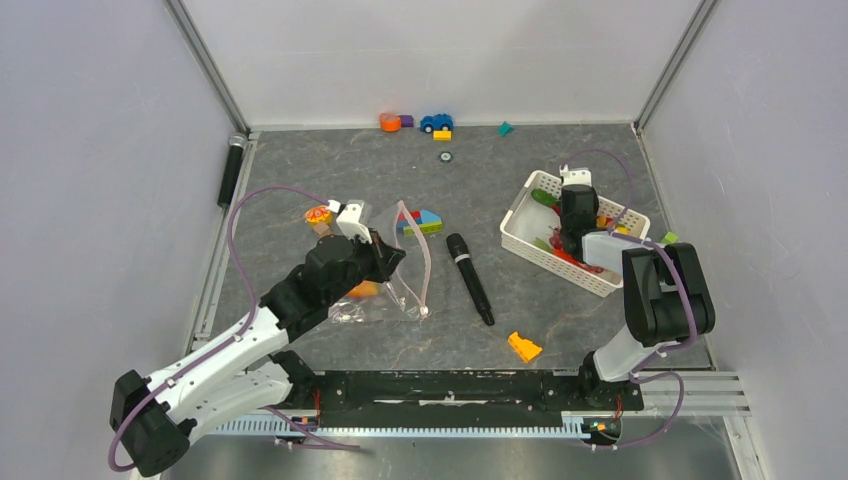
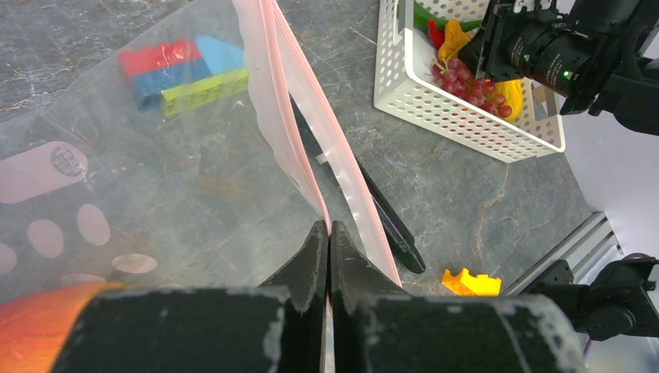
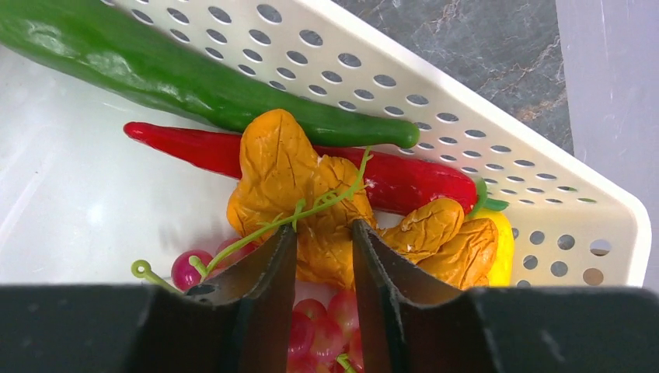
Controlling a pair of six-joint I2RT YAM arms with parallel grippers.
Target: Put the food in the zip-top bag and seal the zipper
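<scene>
Food for the next carry lay directly under my right gripper (image 3: 323, 230), inside the white basket (image 3: 466, 116) at the right side of the table. My right jaws stood half spread, one finger on each side of the wrinkled orange piece of food; whether they already pressed it, I could not tell. The red chili (image 3: 388, 183) and the green pepper (image 3: 155, 70) lay just behind the orange piece. Their long axes ran across my fingers, not along them, so I judged the orange piece to be the easier thing to take from this angle.

The zip-top bag (image 1: 395, 290) lay well apart, to the left of the basket, with the black microphone (image 1: 470, 278) between them. My left gripper (image 2: 328, 231) was pressed together on the bag's mouth edge, right at the pink zipper (image 2: 295, 116), holding that lip. The mouth faced toward the basket side. My right arm was therefore the nearer one to the food, and I judged that its way to the bag would go leftward, over the microphone, into that opening.
</scene>
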